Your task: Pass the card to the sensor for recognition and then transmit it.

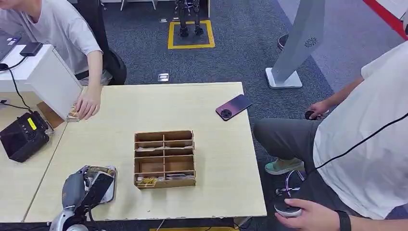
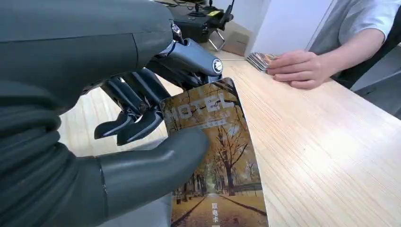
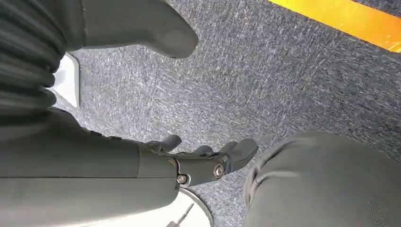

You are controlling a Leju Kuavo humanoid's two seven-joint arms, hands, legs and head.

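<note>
The left hand (image 2: 142,118) pinches the glossy rectangular hotel key card printed with autumn trees (image 2: 215,156) between thumb and fingers at the pale wooden tabletop's (image 1: 221,159) near-left corner, long axis apparently running away from the palm; the right hand (image 3: 198,163) hangs empty, fingers loosely spread over the carpet.

Floor: dark grey-blue carpet (image 1: 240,53), speckled in the right wrist view.
Floor marking: yellow square outline (image 1: 191,34) at the far side; a red stripe (image 1: 385,15) at the far right corner.
Worktop: pale wood-grain top (image 1: 144,110) in the middle.
Side desk: second pale desk (image 1: 14,178) on the left, touching the worktop's edge.
White box: white cabinet (image 1: 41,79) on the far left.
Stand: grey slanted pillar on a white base (image 1: 284,79), far right.
Light: even and soft.
</note>
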